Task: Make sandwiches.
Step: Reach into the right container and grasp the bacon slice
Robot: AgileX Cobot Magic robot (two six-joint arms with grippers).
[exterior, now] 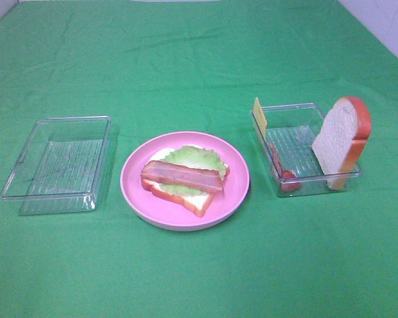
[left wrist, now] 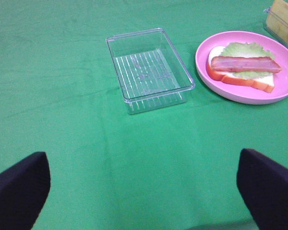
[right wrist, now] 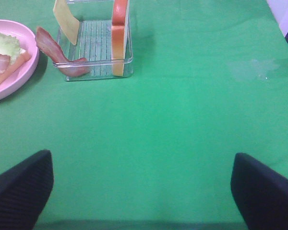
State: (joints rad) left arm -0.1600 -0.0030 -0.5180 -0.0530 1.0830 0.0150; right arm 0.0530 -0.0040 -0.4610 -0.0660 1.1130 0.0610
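Observation:
An open sandwich lies on the pink plate: a bread slice, a lettuce leaf and a bacon strip on top. The right clear tray holds a second bread slice standing on edge, a yellow cheese square leaning at its far corner and a bacon strip along its left wall. My left gripper is open and empty over bare cloth in front of the left tray. My right gripper is open and empty in front of the right tray. Neither gripper shows in the high view.
An empty clear tray stands left of the plate; it also shows in the left wrist view. A green cloth covers the table. The cloth's edge and a pale floor show at the far right corner.

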